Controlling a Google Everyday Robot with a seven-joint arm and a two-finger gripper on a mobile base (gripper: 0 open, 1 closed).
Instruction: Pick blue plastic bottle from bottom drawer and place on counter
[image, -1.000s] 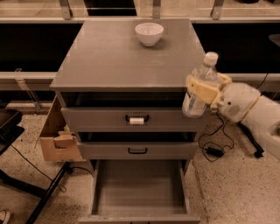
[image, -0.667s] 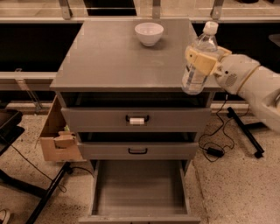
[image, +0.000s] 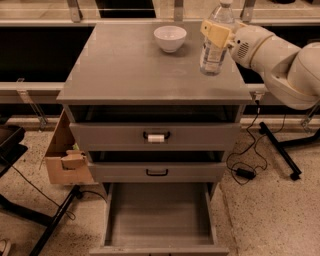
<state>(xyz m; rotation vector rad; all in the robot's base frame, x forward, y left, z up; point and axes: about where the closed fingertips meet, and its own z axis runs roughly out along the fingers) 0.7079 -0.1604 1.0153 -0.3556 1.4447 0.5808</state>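
The blue plastic bottle (image: 215, 47) is clear with a white cap and a pale label, and it stands upright in my gripper (image: 217, 33). The gripper is shut on the bottle's upper body, its tan pads (image: 216, 32) across it. The bottle hangs over the right part of the counter (image: 135, 65), its base at or just above the surface; I cannot tell if it touches. The bottom drawer (image: 159, 215) is pulled open below and shows nothing inside. My white arm (image: 280, 57) reaches in from the right.
A white bowl (image: 170, 38) sits at the back middle of the counter, left of the bottle. The two upper drawers (image: 156, 136) with black handles are slightly open. A cardboard box (image: 65, 155) stands on the floor at the cabinet's left side. Cables and a black stand foot (image: 280, 152) lie at right.
My gripper has lifted the bottle from beside the cabinet's right front corner up and back over the counter's right side.
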